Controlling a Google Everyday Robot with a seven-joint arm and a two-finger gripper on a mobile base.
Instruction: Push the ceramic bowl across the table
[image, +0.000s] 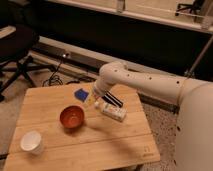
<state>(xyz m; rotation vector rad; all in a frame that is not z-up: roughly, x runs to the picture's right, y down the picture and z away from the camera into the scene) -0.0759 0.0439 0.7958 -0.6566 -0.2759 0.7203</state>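
1. Shows the ceramic bowl (72, 116) upright on the bench (100, 145), a little left of centre, with the orange-red inside facing up and apparently empty.
2. Puts the fingers (96, 99) well above the back half of the bench, just up and to the right of the bowl, at the end of a white arm (145, 82) reaching in from the right.
3. Cannot tell whether the fingers are spread or closed, nor whether anything is held. Shows no contact with the bowl's rim, but a clear gap.
4. Reads as a push barely begun at most, judging by the bowl's place well inside the bench, with bare planks on its front and left sides.
5. Leaves nearly the whole job to do: firm contact on the side of the bowl nearest the arm, then a steady slide over the planks without tipping it.
6. Finds three neighbours to mind: a white cup (31, 141) near the front-left corner, well apart from the bowl but possibly in the line of a push that way; a small blue object (81, 93) at the back, just beside the fingers; and a white oblong box (112, 112) right of the bowl.
7. Offers no readable writing. Shows only a small dark mark (146, 151) near the front-right corner, perhaps a stamp or logo, too small to make out, and nothing legible on the box, the blue object or the arm.
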